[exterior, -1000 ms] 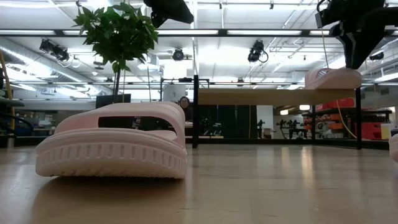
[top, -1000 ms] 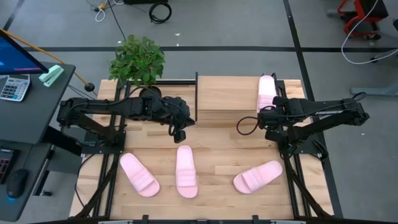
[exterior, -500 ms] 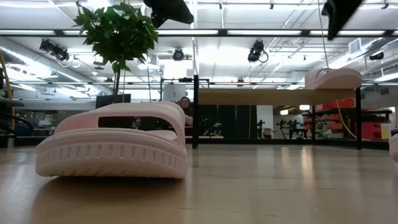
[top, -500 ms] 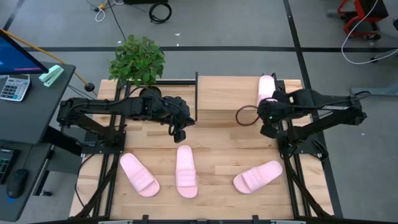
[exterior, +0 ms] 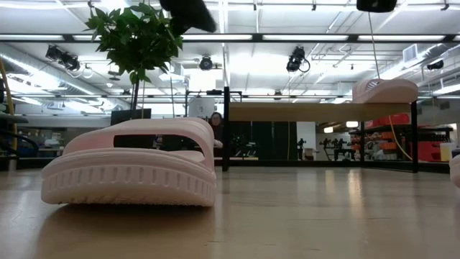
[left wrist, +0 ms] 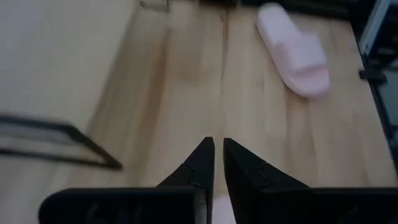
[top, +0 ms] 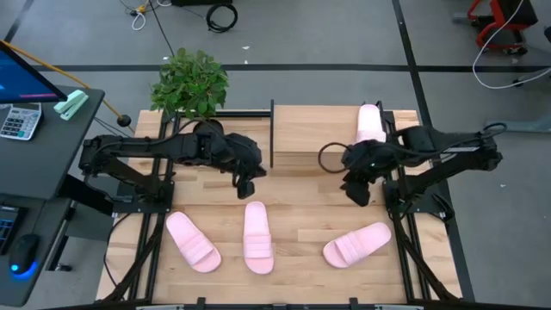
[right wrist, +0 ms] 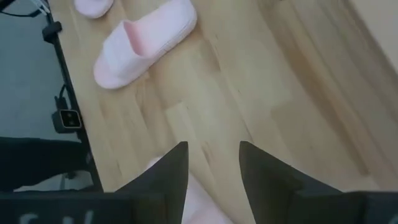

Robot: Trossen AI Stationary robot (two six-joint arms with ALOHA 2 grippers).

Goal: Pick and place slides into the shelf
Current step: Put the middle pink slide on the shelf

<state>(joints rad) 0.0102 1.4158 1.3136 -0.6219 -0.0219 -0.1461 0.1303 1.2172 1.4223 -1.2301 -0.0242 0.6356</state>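
Observation:
One pale pink slide lies along the right end of the shelf's wood top; the low view shows this slide above the black frame. Three slides lie flat on the table near its front edge: left, middle and right. My right gripper hangs open above the table in front of the shelf, behind the right slide, and holds nothing. My left gripper is shut and empty, left of the shelf's front corner, above the middle slide.
A potted plant stands at the table's far left corner, beside the shelf. The shelf's black frame is close to my left gripper. Bare wood lies between the shelf and the row of slides. A desk with a monitor stands off the table's left side.
My right gripper has come away from the slide on the shelf, moving up and toward the table's near edge and left, and has turned until it points down at the table. That slide stays where it lay. My left arm has kept its place.

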